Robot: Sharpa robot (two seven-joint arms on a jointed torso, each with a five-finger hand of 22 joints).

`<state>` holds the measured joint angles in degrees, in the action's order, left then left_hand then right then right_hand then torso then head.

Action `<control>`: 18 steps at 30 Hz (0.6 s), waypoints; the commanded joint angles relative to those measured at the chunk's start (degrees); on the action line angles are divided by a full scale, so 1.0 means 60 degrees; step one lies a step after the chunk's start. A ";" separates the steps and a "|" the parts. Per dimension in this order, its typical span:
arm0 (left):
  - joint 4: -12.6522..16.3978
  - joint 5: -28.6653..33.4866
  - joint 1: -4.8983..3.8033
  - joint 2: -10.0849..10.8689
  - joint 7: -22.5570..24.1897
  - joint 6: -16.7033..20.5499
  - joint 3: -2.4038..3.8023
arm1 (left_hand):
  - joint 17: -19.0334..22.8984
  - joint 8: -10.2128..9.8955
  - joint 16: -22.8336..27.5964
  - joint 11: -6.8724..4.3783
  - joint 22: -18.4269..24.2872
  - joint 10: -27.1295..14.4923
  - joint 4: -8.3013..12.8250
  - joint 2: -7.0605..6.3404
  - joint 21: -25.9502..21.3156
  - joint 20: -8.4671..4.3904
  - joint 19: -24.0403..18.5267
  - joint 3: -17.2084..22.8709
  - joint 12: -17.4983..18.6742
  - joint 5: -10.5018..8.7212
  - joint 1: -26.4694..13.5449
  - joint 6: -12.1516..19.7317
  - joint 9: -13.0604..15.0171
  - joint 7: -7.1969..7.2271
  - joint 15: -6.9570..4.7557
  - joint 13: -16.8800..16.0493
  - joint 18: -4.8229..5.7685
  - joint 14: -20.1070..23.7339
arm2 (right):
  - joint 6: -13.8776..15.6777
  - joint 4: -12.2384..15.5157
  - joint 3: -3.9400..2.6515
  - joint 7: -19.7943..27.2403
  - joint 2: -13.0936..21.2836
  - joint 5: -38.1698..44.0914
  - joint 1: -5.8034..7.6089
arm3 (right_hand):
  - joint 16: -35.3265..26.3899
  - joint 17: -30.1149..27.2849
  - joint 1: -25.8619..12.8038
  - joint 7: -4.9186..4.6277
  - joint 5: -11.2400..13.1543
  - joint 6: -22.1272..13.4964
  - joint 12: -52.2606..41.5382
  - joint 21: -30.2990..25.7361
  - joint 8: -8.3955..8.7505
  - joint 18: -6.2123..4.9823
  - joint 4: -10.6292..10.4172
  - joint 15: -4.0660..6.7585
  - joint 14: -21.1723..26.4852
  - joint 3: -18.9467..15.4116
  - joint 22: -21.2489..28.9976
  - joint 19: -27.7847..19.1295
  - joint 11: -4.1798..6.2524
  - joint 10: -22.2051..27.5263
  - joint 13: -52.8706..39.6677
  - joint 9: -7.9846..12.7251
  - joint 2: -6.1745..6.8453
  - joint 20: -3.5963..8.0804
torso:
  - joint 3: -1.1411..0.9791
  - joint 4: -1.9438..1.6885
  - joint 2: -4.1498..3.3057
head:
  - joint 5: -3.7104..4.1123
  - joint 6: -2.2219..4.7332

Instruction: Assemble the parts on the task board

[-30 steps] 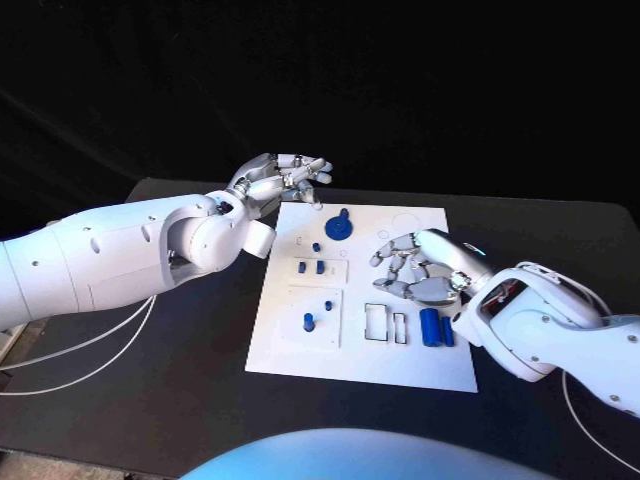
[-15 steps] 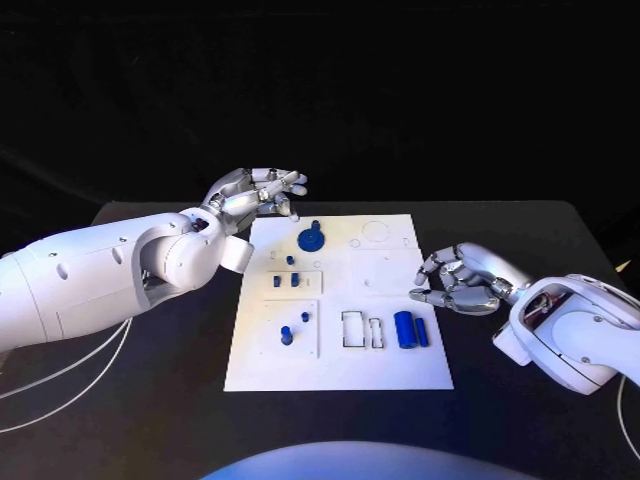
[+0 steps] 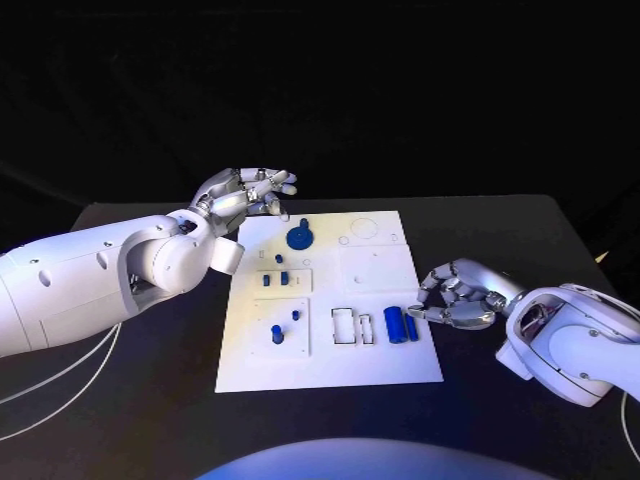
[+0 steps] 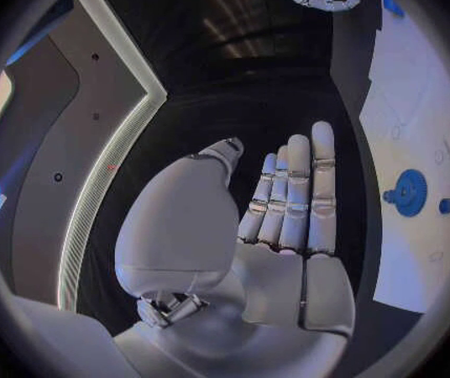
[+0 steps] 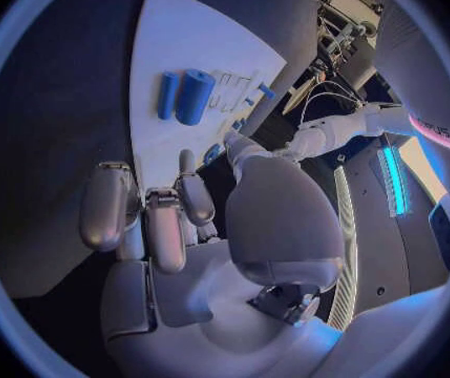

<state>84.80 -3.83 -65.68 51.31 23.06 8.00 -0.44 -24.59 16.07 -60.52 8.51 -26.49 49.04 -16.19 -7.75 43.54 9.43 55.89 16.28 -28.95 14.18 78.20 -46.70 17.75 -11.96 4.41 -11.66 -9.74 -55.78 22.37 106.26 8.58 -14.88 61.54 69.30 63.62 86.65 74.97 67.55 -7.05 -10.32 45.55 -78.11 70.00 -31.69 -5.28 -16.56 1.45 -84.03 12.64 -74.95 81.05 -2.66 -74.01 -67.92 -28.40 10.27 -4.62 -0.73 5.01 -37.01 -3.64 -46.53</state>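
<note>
Left arm: enters over the table's left side, its white casing hiding the black table [image 3: 147, 400] beneath it and reaching up to the board's left edge.
Left hand [image 3: 245, 193]: raised beyond the board's far left corner, off the plate; fingers extended side by side, palm bare, nothing held.
Task board [image 3: 385, 365]: white plate lying flat in the middle of the table, long side running away from the robot.
Blue gear [image 3: 301, 238]: round part with a short stem, on the board's far left area, near the left hand but apart from it.
Small blue pegs [image 3: 278, 334]: several short parts set in the raised square panels along the board's left half.
Blue cylinders [image 3: 395, 324]: a thick one and a thin one, side by side near the board's right edge, beside two open rectangular slots.
Right hand [image 3: 457, 296]: just off the board's right edge, close to the cylinders without touching them; fingers curled inward, gripping nothing.
Cable [image 3: 32, 385]: pale loops on the table under the left arm.
</note>
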 commanded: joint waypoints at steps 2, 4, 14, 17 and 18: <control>0.0040 -0.0043 0.0002 -0.0006 0.0093 -0.0103 0.0004 | 0.0014 0.0029 -0.0049 -0.0025 0.0009 -0.0059 -0.0002 0.0098 -0.0055 0.0056 -0.0014 -0.0037 -0.0046 -0.0004 -0.0001 0.0061 0.0011 0.0000 0.0007 -0.0012 -0.0111 0.0079 | -0.0221 0.0045 0.0003 -0.0889 -0.0144 0.1202 -0.0058 | 0.0050 0.0778 -0.0096 0.0009 0.0046 -0.0012 0.0030 0.0089 -0.0061 0.0151 -0.0009 0.0009 -0.0667 -0.0123 -0.0316 0.0078 0.0016 0.0025 -0.0028 -0.0031 -0.0029 0.0022 | -0.0012 0.0002 -0.0007 | 0.0041 -0.0073; 0.0048 -0.0043 0.0002 -0.0002 0.0094 -0.0103 0.0004 | 0.0014 0.0029 -0.0049 -0.0025 0.0009 -0.0059 -0.0002 0.0098 -0.0055 0.0056 -0.0014 -0.0037 -0.0046 -0.0004 -0.0001 0.0061 0.0011 0.0000 0.0007 -0.0012 -0.0111 0.0079 | -0.0276 0.0041 0.0007 -0.0982 -0.0202 0.1402 -0.0079 | 0.0061 0.0812 -0.0098 0.0017 0.0044 0.0013 0.0022 0.0093 -0.0075 0.0151 -0.0009 0.0013 -0.0673 -0.0157 -0.0322 0.0079 0.0022 0.0009 -0.0048 -0.0040 -0.0027 0.0023 | -0.0012 0.0003 -0.0009 | 0.0054 -0.0073; 0.0038 -0.0043 0.0002 -0.0022 0.0091 -0.0136 0.0005 | 0.0018 0.0036 -0.0050 -0.0023 0.0015 -0.0070 -0.0003 0.0102 -0.0069 0.0060 -0.0027 -0.0049 -0.0056 -0.0004 0.0001 0.0065 0.0011 -0.0001 0.0011 -0.0013 -0.0111 0.0103 | -0.0537 -0.0134 0.0018 -0.1304 -0.0576 0.1991 -0.0289 | 0.0106 0.0950 -0.0155 0.0059 -0.0010 0.0137 -0.0007 0.0155 -0.0140 0.0164 -0.0017 0.0037 -0.0696 -0.0379 -0.0385 0.0105 0.0057 -0.0063 -0.0139 -0.0086 -0.0052 0.0037 | -0.0034 0.0015 -0.0006 | 0.0057 -0.0114; 0.0038 -0.0044 0.0002 -0.0027 0.0086 -0.0150 0.0005 | 0.0018 0.0036 -0.0050 -0.0023 0.0015 -0.0070 -0.0003 0.0102 -0.0069 0.0060 -0.0027 -0.0049 -0.0056 -0.0004 0.0001 0.0065 0.0011 -0.0001 0.0011 -0.0013 -0.0111 0.0103 | -0.0573 -0.0202 0.0018 -0.1399 -0.0675 0.2094 -0.0335 | 0.0108 0.0955 -0.0148 0.0061 -0.0029 0.0138 0.0000 0.0139 -0.0140 0.0160 -0.0015 0.0039 -0.0697 -0.0390 -0.0376 0.0097 0.0058 -0.0056 -0.0131 -0.0088 -0.0062 0.0038 | -0.0039 0.0021 -0.0011 | 0.0055 -0.0117; 0.0038 -0.0044 0.0002 -0.0027 0.0085 -0.0153 0.0005 | 0.0018 0.0036 -0.0050 -0.0023 0.0015 -0.0070 -0.0003 0.0102 -0.0069 0.0060 -0.0027 -0.0049 -0.0056 -0.0004 0.0001 0.0065 0.0011 -0.0001 0.0011 -0.0013 -0.0111 0.0103 | -0.0580 -0.0224 0.0018 -0.1439 -0.0708 0.2145 -0.0350 | 0.0105 0.0943 -0.0135 0.0061 -0.0060 0.0135 0.0004 0.0136 -0.0137 0.0160 -0.0012 0.0041 -0.0694 -0.0406 -0.0377 0.0095 0.0060 -0.0055 -0.0133 -0.0090 -0.0080 0.0040 | -0.0036 0.0020 -0.0011 | 0.0054 -0.0119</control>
<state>84.95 -3.84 -65.68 51.26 23.07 7.98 -0.43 -24.54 16.07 -60.52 8.51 -26.49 49.04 -16.19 -7.75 43.32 9.43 55.89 16.28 -28.95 14.18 78.20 -46.70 17.75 -11.97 4.63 -11.65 -9.74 -55.57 20.22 105.04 8.69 -21.52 57.39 79.41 61.61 87.10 74.95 67.10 -6.65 -10.40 45.95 -78.11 70.87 -32.14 -5.28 -16.66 1.45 -84.03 10.56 -74.93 81.25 -2.45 -74.22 -68.77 -28.86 10.11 -4.42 -0.92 5.11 -37.06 -3.28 -47.21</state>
